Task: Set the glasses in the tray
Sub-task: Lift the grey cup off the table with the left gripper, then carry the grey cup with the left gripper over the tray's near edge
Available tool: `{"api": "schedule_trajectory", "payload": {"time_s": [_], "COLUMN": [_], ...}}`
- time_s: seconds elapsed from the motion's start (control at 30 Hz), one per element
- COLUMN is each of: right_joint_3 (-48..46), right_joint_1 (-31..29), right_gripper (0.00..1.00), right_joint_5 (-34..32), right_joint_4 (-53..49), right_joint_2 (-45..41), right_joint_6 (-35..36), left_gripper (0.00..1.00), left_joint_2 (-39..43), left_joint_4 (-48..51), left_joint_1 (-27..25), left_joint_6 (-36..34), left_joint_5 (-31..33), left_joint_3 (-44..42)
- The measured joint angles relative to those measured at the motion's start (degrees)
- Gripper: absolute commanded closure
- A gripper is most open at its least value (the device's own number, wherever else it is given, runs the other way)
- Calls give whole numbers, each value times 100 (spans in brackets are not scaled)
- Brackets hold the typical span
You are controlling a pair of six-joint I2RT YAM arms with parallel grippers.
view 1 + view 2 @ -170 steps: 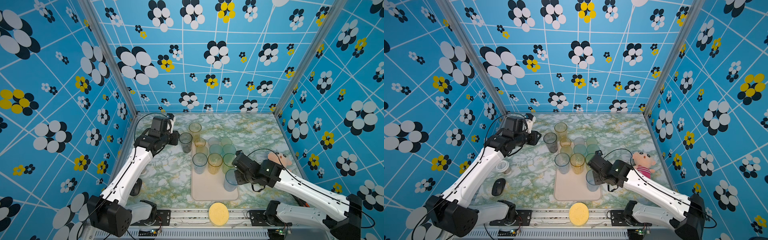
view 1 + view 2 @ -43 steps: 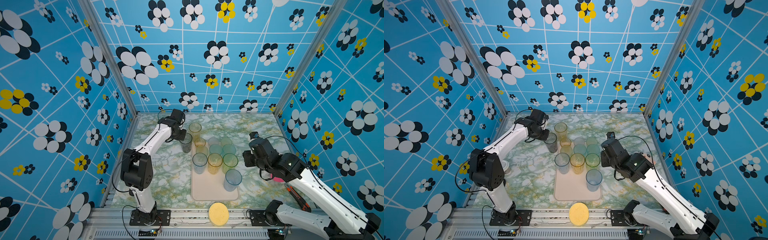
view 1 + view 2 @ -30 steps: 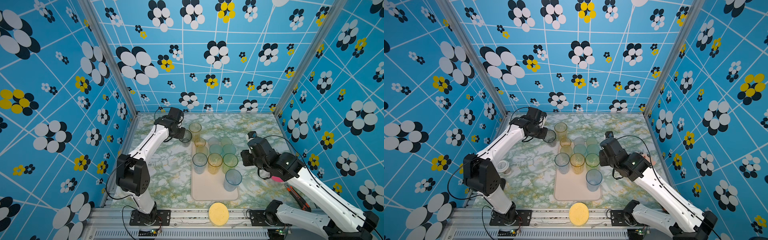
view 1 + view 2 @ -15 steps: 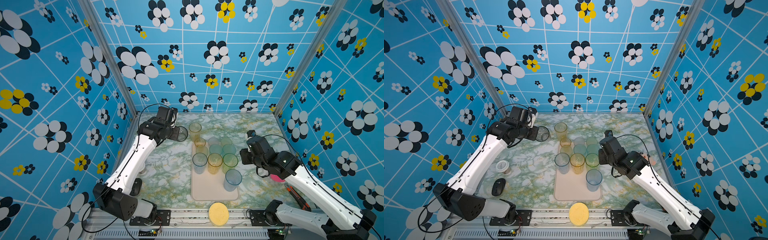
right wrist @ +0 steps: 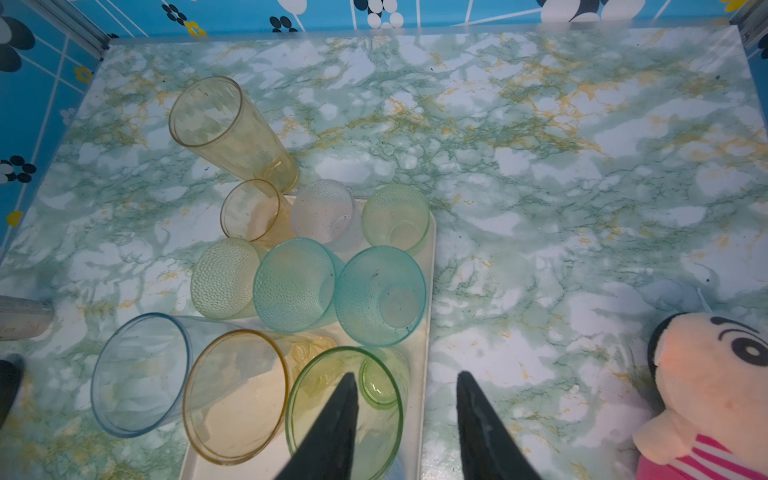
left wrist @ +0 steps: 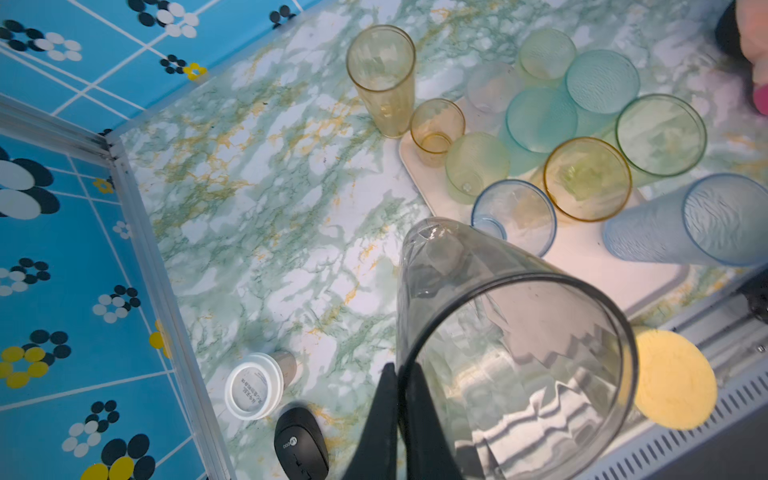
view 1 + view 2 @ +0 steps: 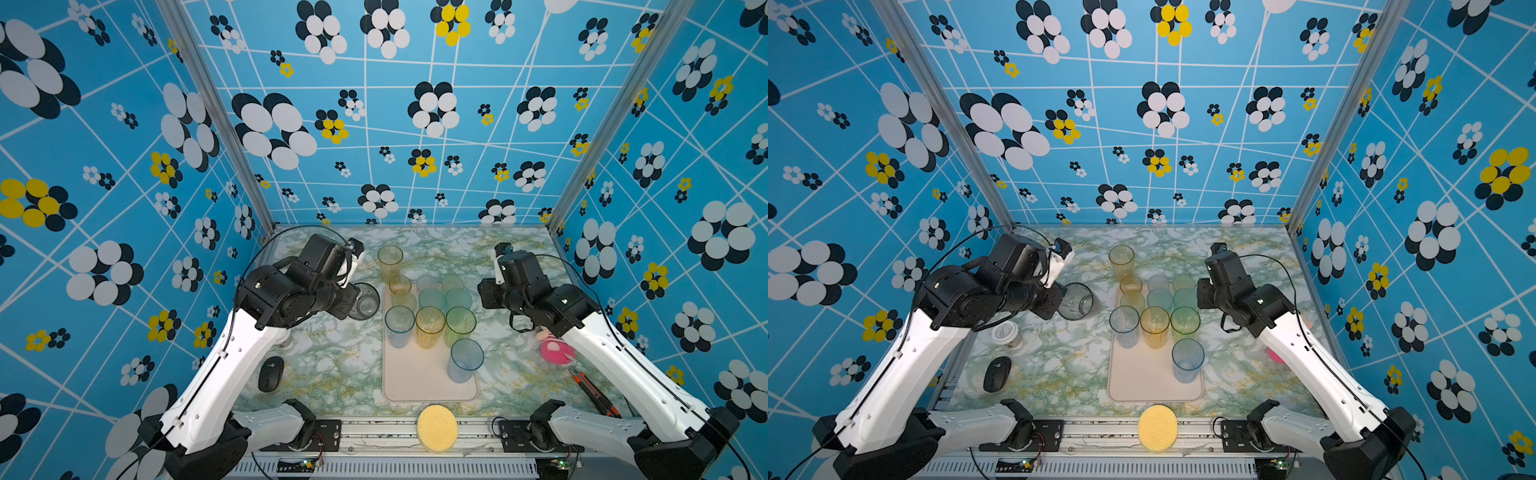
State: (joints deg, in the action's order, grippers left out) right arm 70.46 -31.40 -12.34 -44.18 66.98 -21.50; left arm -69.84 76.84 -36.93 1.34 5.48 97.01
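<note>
1. Left claw [image 6: 401,376] is clamped tight on the rim of the grey glass [image 6: 511,332], one finger inside and one outside.
2. In both top views the grey glass [image 7: 365,301] [image 7: 1076,301] is tilted with its mouth toward the camera. It sits left of the tray, not over it.
3. Tray [image 7: 415,384] lies mid-table with its long side running front to back. The front part is bare.
4. Ten glasses [image 7: 430,326] stand upright in the tray.
   - Back row: small amber, clear, pale green.
   - Next row: yellow-green and two teal.
   - Next row: blue, amber and green glass [image 5: 376,432].
   - A pale blue one stands alone nearer the front right.
5. Tall amber glass [image 7: 390,262] stands upright on the table, just behind the tray's far left corner and outside it.
6. Right claw [image 5: 405,380] is partly open with nothing between its fingers. It hangs above the tray's right rim, one finger over the green glass and the other over the table.
7. Plush [image 5: 706,386] lies on the table right of the tray, partly hidden under the right arm in the top views.
8. Sponge [image 7: 437,428] sits at the front edge, just in front of the tray.
9. Mouse [image 7: 997,374] and white-lid jar [image 7: 1005,333] are at front left, near each other and well apart from the tray.
10. Cutter [image 7: 592,390] is at front right, beside the right arm.
</note>
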Motion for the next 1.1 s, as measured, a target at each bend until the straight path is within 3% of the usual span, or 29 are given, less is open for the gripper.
{"api": "schedule_trajectory", "payload": {"time_s": [0.27, 0.5, 1.1], "right_joint_3": [173, 173, 173], "right_joint_1": [11, 11, 9], "right_gripper": [59, 59, 60], "right_joint_5": [293, 402, 546], "right_joint_4": [118, 120, 160], "right_joint_2": [278, 284, 310], "right_joint_6": [28, 26, 24], "left_gripper": [95, 95, 95], "left_joint_2": [-221, -756, -2371], "left_joint_4": [-85, -706, -1563], "left_joint_1": [-1281, -1941, -2059], "left_joint_6": [275, 356, 109], "left_joint_5": [-575, -887, -933], "left_joint_3": [-713, -1034, -1038]}}
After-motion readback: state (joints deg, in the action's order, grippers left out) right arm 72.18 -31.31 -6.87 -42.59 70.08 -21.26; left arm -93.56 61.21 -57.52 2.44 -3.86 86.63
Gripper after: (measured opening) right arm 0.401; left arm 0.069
